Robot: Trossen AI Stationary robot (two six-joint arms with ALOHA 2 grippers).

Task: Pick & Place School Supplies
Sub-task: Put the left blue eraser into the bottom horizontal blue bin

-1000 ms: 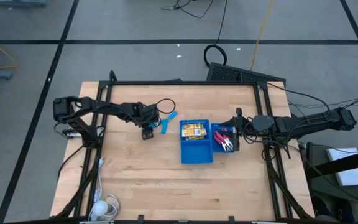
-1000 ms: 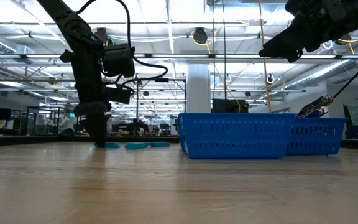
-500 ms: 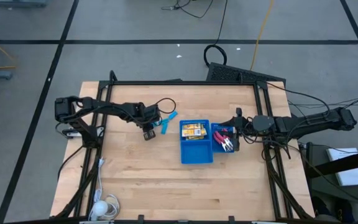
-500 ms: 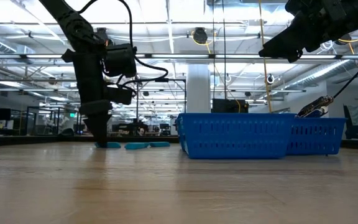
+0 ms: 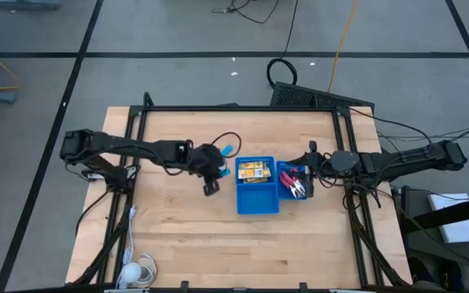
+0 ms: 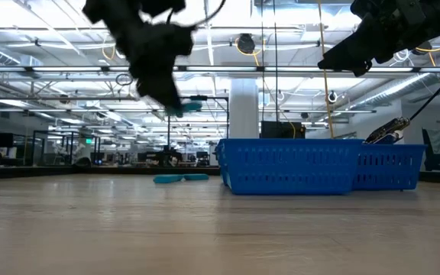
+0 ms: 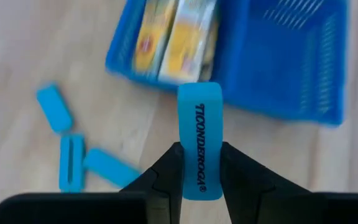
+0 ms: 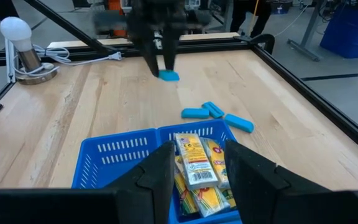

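Observation:
My left gripper (image 5: 216, 169) is shut on a light-blue eraser (image 7: 199, 140) in the air just left of the blue tray (image 5: 257, 201); the eraser also shows in the low view (image 6: 186, 108). Three more light-blue pieces (image 7: 71, 169) lie flat on the table behind it (image 5: 227, 150). Yellow-orange packets (image 5: 253, 171) lie in the tray. Red-handled pliers (image 5: 296, 182) lie in the smaller blue basket (image 5: 287, 192) beside it. My right gripper (image 8: 197, 165) is open and empty above that basket. My left gripper pinches the eraser's near end (image 7: 199, 182) between its two fingers, on the two long edges. The rest of the eraser sticks out past the fingertips (image 7: 169, 163). In the low view the fingers slant down toward the tray. The eraser is lifted clear of the table.
A white lamp-like object (image 5: 133, 273) with a cable lies at the table's near left corner. A black frame (image 5: 243, 108) runs along the table's edges. Bare wood (image 5: 186, 220) lies left of and in front of the tray.
My left gripper has risen from the table beside the light-blue pieces and gone toward the table's right edge, up to the blue tray. One light-blue eraser has been lifted clear with it; the other pieces have stayed on the table.

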